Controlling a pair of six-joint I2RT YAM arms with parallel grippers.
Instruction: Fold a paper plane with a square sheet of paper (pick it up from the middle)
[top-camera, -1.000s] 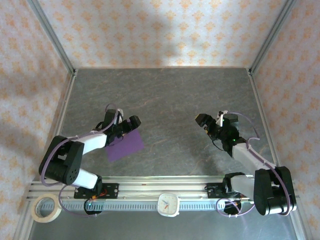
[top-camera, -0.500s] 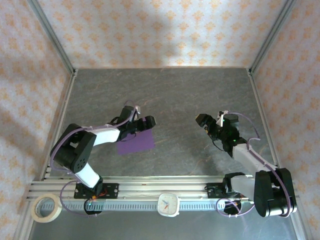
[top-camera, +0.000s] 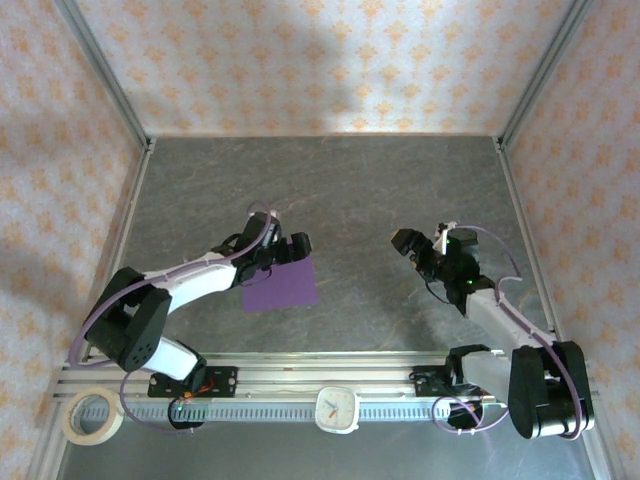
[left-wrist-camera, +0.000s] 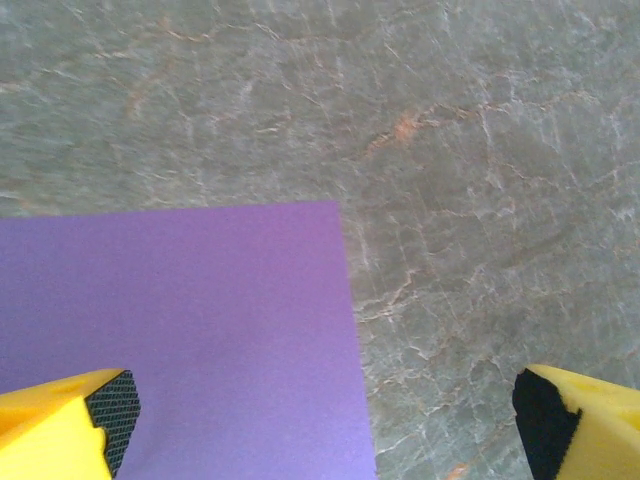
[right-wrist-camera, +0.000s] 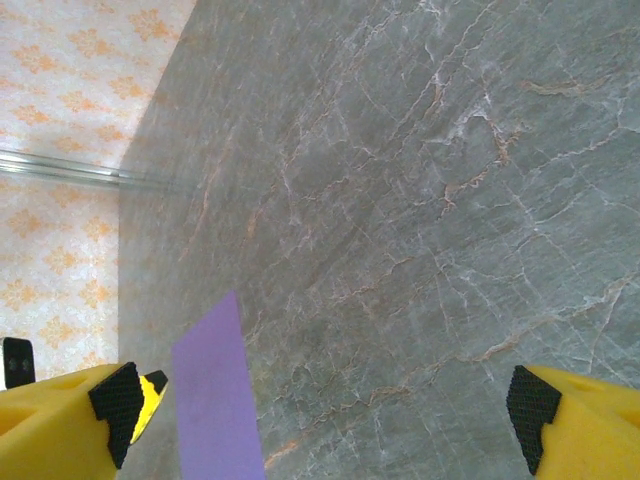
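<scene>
The square sheet of paper (top-camera: 281, 285) is plain purple and lies flat on the grey marble table, left of centre. My left gripper (top-camera: 291, 247) hovers at the sheet's far edge, open. In the left wrist view the sheet (left-wrist-camera: 180, 340) fills the lower left; one fingertip pad (left-wrist-camera: 112, 405) is over the paper and the other (left-wrist-camera: 545, 430) is over bare table, with my left gripper (left-wrist-camera: 325, 428) straddling the sheet's right edge. My right gripper (top-camera: 412, 246) is open over bare table to the right, well apart from the sheet (right-wrist-camera: 215, 400). Nothing sits between the jaws of my right gripper (right-wrist-camera: 325, 420).
A roll of tape (top-camera: 92, 417) lies at the near left corner, beside the metal rail (top-camera: 300, 375). A small white clock (top-camera: 337, 408) sits on the rail between the arm bases. Patterned walls and metal posts (top-camera: 105, 75) enclose the table.
My left arm has swung right, and the purple sheet has slid right along the table with it, turning squarer to the table edge. My right arm has barely moved.
</scene>
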